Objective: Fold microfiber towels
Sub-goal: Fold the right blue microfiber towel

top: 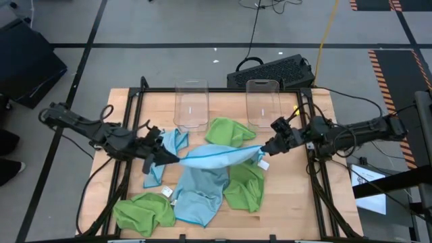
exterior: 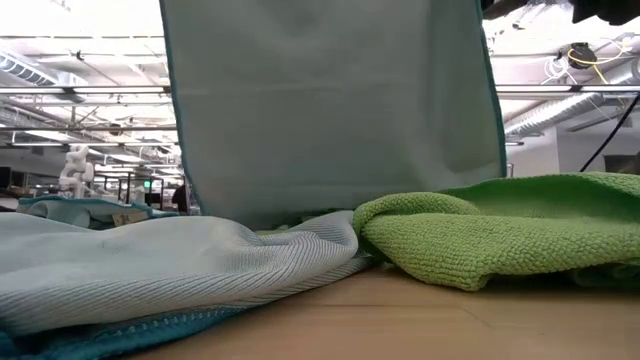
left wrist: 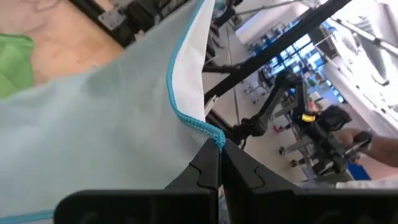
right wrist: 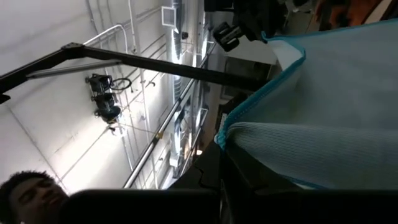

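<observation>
Light blue microfiber towel (top: 219, 157) stretched taut above mid-tabletop, hanging as a flat ribbed sheet with a teal stitched hem. Left gripper (top: 164, 156) at 9 o'clock of it, clamped on one corner; right gripper (top: 264, 150) at 3 o'clock, clamped on the opposite corner. Below, crumpled lime green towels (top: 144, 210) and another blue towel (top: 197, 196) on the wooden tabletop (top: 297, 202). Two clear bins (top: 192, 104) at 12 o'clock.
</observation>
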